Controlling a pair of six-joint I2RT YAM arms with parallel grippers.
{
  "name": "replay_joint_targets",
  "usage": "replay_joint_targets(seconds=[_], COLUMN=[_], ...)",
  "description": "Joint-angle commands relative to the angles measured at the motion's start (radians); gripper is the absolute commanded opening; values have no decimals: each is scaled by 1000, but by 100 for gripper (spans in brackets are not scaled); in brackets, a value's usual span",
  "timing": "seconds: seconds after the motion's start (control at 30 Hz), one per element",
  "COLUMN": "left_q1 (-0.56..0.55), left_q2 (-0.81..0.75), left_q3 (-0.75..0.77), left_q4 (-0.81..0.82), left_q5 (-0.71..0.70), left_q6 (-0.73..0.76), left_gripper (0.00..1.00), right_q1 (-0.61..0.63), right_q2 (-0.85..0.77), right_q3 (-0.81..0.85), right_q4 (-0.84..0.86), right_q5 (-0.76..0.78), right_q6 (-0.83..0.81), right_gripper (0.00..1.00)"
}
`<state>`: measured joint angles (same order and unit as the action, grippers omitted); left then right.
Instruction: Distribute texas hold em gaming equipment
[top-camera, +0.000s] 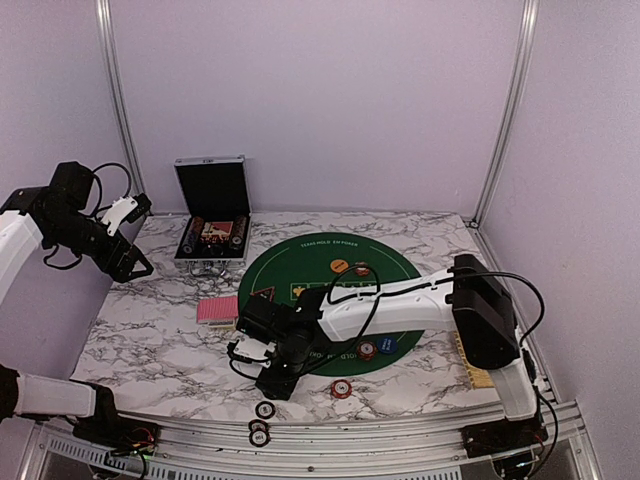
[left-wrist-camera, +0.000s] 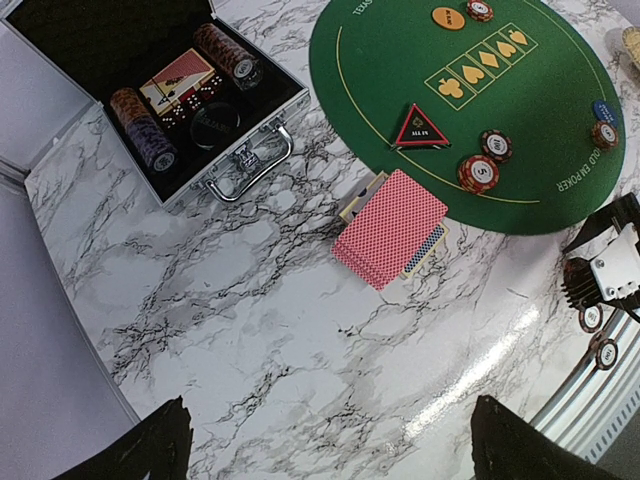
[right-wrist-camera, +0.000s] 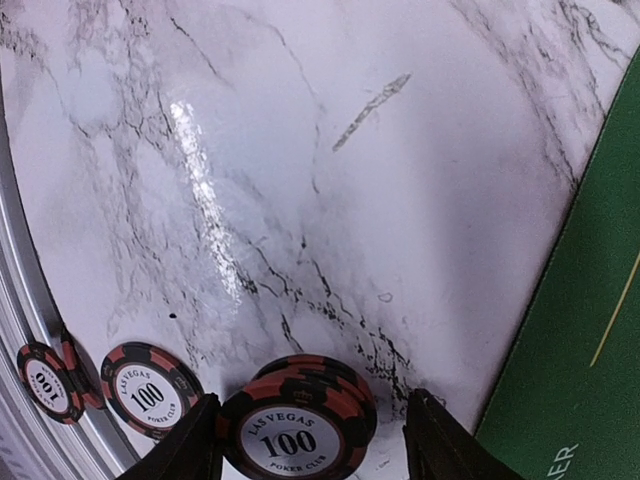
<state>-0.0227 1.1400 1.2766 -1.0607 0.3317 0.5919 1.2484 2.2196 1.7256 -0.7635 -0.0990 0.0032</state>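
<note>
A small stack of red-and-black "100" poker chips (right-wrist-camera: 318, 392) lies on the marble between the fingers of my right gripper (right-wrist-camera: 312, 408). The left finger touches the stack and the right finger stands clear of it, so the gripper is open. Three more chips (right-wrist-camera: 148, 390) lie left of it by the table's front rail (top-camera: 264, 410). Pink-backed cards (left-wrist-camera: 390, 228) lie stacked beside the green mat (left-wrist-camera: 520, 180), which holds the triangular marker (left-wrist-camera: 419, 127), chips (left-wrist-camera: 479, 172), an orange button (left-wrist-camera: 448, 18) and a blue button (left-wrist-camera: 604, 110). My left gripper (left-wrist-camera: 330, 430) hangs open, high over bare marble at the left (top-camera: 125, 265).
The open black case (top-camera: 211, 215) stands at the back left with chip rolls and a card deck inside (left-wrist-camera: 160, 90). One chip (top-camera: 342, 388) lies on the marble near the mat's front edge. A bamboo tray (top-camera: 472, 368) shows partly under the right arm.
</note>
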Motion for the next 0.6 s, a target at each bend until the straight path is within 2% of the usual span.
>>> replay_joint_targets(seconds=[0.0,0.37,0.57], left_q1=[-1,-1,-1], left_q2=[-2,-3,-2], left_q3=[18,18,17], left_q4=[-28,-28,-28], left_q5=[1,0,0], left_q6=[10,11,12], left_gripper=[99,99,99], right_q1=[11,11,10], right_q2=[17,-15,-56], right_q3=[43,44,46], right_q4=[-2,8,7], right_q5=[11,23,51], right_q6=[0,-25,-22], right_gripper=[59,36,28])
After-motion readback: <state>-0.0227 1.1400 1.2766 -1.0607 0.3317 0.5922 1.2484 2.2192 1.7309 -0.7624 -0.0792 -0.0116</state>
